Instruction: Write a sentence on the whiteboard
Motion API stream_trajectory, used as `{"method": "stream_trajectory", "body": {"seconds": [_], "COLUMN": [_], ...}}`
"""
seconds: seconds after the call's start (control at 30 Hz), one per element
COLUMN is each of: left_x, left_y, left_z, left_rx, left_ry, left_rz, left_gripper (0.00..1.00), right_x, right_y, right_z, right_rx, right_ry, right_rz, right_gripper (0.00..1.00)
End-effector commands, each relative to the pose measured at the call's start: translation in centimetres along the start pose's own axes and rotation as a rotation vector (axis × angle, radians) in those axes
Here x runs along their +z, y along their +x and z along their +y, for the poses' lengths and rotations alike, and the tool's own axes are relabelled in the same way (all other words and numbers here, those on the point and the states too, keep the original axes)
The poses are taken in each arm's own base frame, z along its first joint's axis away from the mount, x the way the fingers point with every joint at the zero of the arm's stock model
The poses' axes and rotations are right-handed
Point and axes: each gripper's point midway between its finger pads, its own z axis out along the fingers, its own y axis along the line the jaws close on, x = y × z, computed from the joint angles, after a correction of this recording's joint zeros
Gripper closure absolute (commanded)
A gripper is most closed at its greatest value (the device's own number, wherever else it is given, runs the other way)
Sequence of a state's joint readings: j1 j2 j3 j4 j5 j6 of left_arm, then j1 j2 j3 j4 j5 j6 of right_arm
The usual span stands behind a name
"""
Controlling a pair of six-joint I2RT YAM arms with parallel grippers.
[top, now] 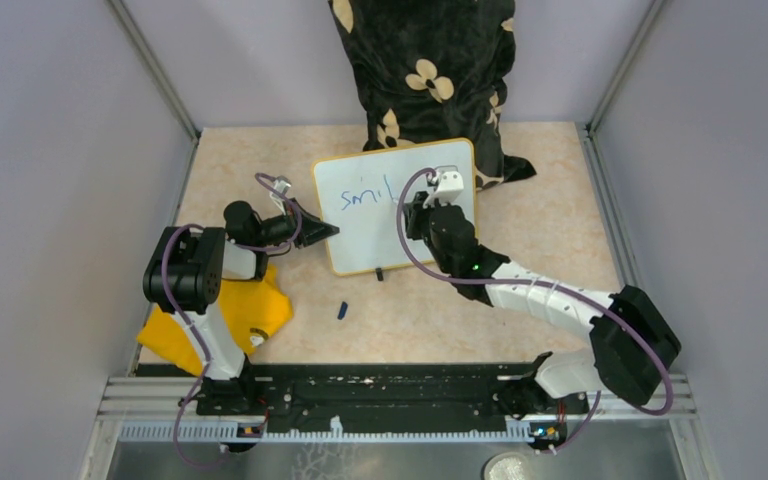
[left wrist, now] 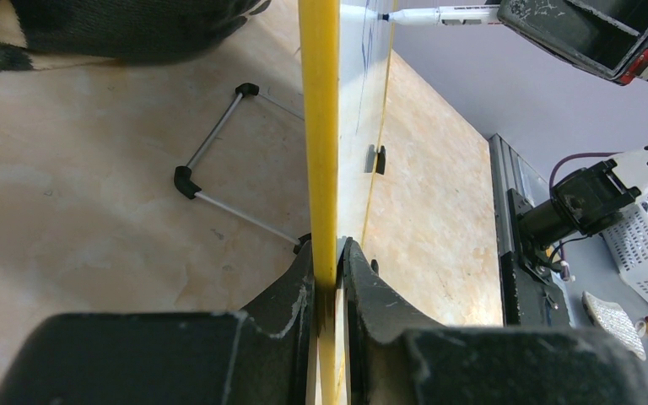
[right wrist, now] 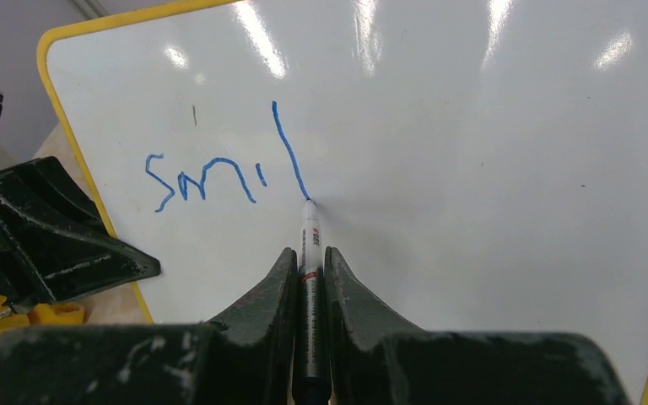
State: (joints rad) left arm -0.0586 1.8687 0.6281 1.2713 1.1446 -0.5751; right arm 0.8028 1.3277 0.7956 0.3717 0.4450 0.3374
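Leftmost, a yellow cloth [top: 222,318] lies crumpled on the beige worktop [top: 550,200], below and to the left of the whiteboard [top: 370,245]. A small dark blue object [top: 342,310] lies just below the whiteboard's lower edge. The left tool [left wrist: 329,263] is clamped on the whiteboard's yellow left rim, one dark finger pressed against each face. The whiteboard stands propped near the middle of the worktop. A thin wire stand [left wrist: 219,135] shows behind it, and a dark flowered cloth [top: 425,70] is bunched just beyond its top edge. Across its upper left runs the sentence [right wrist: 219,173], only the blue letters "smil". A white marker [right wrist: 310,224] touches its tip to the foot of the tall last stroke. The right tool [right wrist: 309,253] is closed around that marker, over the whiteboard's right half.
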Motion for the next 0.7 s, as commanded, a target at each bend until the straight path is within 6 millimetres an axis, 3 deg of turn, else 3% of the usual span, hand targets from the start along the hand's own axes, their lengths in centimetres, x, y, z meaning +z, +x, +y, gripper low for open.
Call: {"method": "stream_trajectory", "body": {"seconds": [0.0,0.33,0.67], "left_x": [0.3,0.3,0.3], "left_y": [0.7,0.7,0.7], "left_z": [0.9,0.8,0.8], "left_rx": [0.019,0.017,0.019], "left_ry": [-0.015,-0.014,-0.013], "left_rz": [0.012,0.013,0.013], "left_gripper": [1.00,1.00,1.00], "right_x": [-0.7,-1.6,-0.7], "right_y": [-0.7,-3.6,-5.1], "right_z": [-0.8,-0.1,0.8], "right_rx": [0.009,0.041,0.035], "right_ry": [0.025,-0.011,-0.019], "right_rz": [-0.010,-0.085,-0.114], "right_gripper": [1.00,1.00,1.00]}}
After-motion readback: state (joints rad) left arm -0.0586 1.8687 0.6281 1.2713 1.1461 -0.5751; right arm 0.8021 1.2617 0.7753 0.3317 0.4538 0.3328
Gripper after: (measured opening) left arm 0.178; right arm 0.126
